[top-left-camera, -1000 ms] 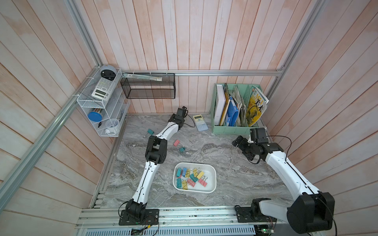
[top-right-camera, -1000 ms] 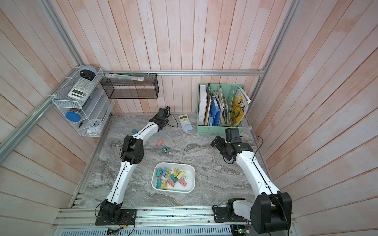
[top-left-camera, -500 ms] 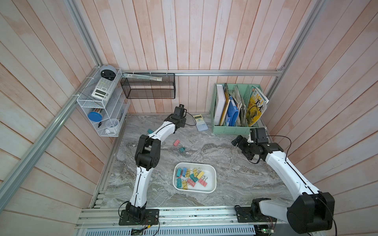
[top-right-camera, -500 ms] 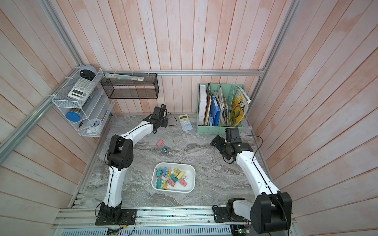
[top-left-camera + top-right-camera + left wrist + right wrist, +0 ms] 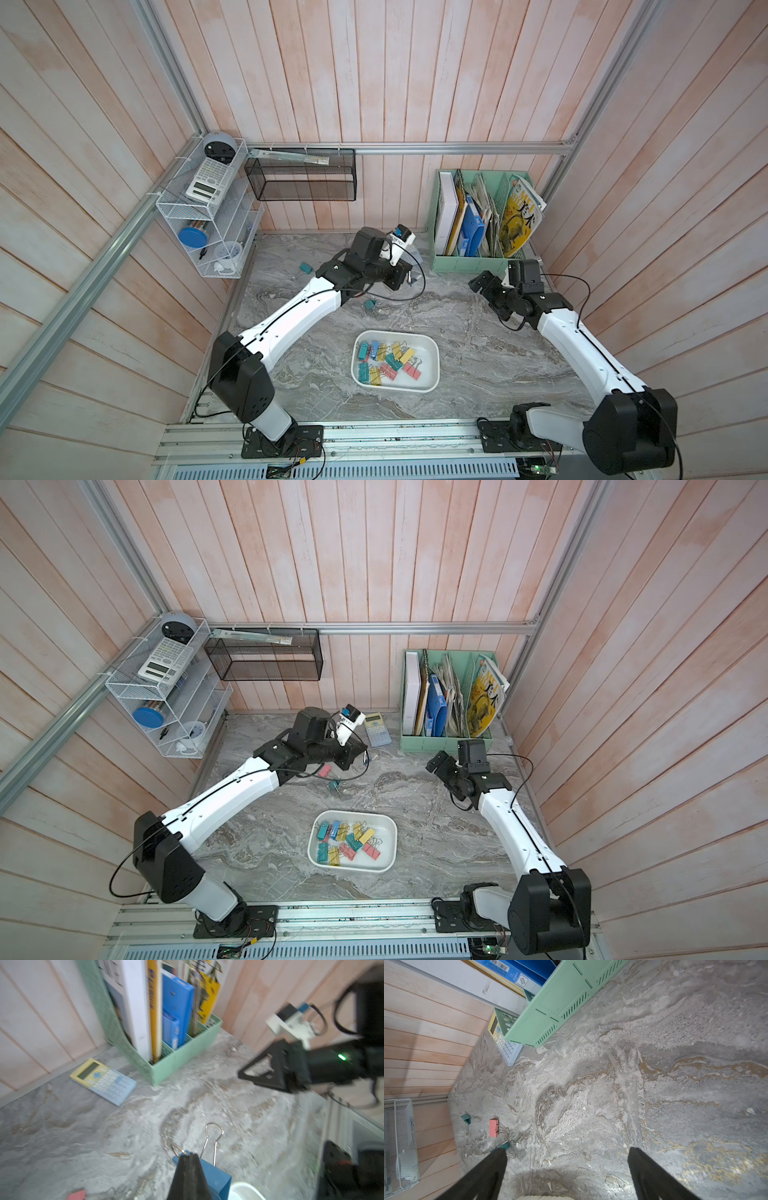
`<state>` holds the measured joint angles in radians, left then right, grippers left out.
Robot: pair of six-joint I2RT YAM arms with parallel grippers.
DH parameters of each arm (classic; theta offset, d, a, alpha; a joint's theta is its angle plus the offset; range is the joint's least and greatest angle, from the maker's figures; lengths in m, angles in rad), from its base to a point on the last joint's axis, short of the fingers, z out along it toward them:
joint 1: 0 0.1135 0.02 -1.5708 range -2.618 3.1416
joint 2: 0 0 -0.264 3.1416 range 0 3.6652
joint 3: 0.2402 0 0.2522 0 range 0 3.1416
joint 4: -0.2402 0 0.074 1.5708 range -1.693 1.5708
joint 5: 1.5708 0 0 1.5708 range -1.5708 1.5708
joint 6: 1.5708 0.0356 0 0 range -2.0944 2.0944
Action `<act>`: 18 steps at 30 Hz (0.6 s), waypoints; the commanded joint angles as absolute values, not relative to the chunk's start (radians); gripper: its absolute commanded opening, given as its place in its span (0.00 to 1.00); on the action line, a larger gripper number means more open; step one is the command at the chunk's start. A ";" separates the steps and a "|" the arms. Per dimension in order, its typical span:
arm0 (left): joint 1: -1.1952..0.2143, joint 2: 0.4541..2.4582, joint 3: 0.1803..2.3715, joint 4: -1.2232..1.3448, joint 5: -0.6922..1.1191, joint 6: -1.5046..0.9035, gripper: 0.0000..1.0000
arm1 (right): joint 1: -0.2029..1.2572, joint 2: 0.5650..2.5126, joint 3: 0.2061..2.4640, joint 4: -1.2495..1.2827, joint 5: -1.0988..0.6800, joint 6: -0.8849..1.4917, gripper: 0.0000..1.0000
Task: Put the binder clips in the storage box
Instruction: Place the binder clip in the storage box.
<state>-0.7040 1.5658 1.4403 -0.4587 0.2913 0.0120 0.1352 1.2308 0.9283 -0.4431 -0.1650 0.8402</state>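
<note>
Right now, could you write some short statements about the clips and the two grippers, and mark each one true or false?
1. The left gripper is shut on a blue binder clip. True.
2. The right gripper holds a pink clip. False: it is open and empty; the pink clip lies on the table.
3. The storage box is empty. False: many binder clips lie in it.
4. A teal clip lies on the table outside the box. True.
</note>
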 commanded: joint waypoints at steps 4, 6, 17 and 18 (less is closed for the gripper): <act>-0.871 1.496 1.252 -0.512 0.111 -0.021 0.00 | 0.140 1.251 0.900 -0.376 -0.193 0.854 0.98; -0.910 1.513 1.243 -0.501 0.109 -0.036 0.00 | 0.141 1.252 0.903 -0.380 -0.200 0.845 0.98; -1.014 1.624 1.151 -0.353 0.050 -0.093 0.00 | 0.141 1.225 0.881 -0.384 -0.193 0.841 0.98; -1.014 1.630 1.142 -0.340 0.052 -0.096 0.00 | 0.141 1.223 0.881 -0.385 -0.193 0.839 0.98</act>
<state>-1.0145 1.6058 1.1717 -0.4248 0.0917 -0.0689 0.1352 1.2415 0.8959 -0.3882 -0.1860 0.8375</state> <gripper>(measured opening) 0.036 0.979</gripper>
